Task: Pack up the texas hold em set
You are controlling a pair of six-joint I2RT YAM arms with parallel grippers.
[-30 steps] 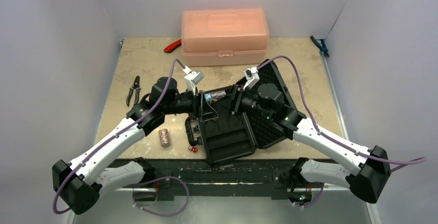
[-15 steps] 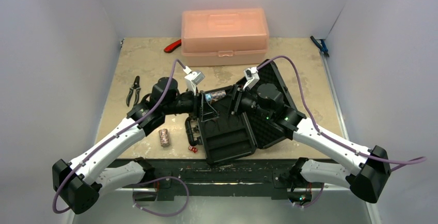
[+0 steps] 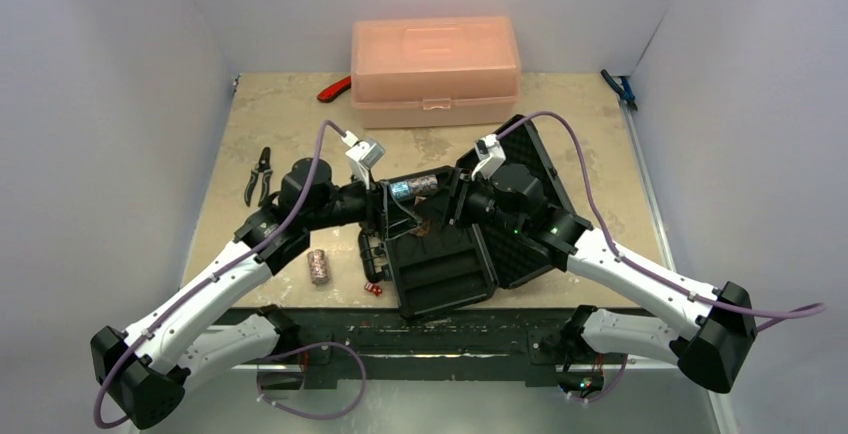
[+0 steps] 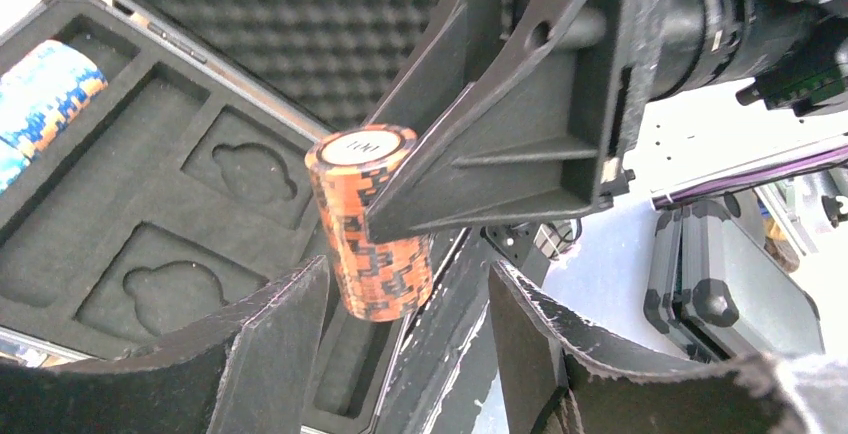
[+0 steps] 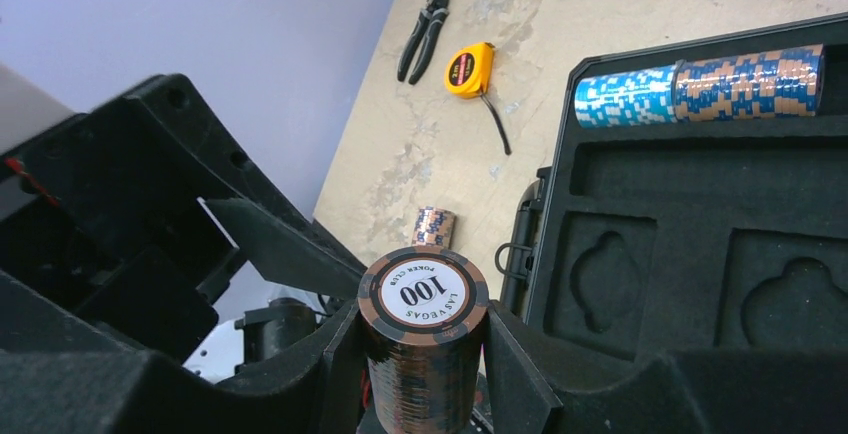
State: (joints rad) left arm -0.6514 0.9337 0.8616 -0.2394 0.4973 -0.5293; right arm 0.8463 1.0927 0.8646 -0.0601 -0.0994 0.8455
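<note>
A reddish-brown chip stack marked 100 stands upright between the fingers of my right gripper, which is shut on it above the open black briefcase. In the left wrist view that same stack hangs just beyond my left gripper, whose jaws stand apart and clear of it. Blue and brown stacks lie in the briefcase's top slot. One more reddish stack and two red dice lie on the table left of the case.
A pink plastic box stands at the back. Black pliers and a yellow tape measure lie at the left. A red-handled tool and a blue one lie near the back corners.
My left gripper has opened off the reddish-brown stack and its arm has just begun to draw back to the left. The right gripper has closed on the stack and keeps it.
</note>
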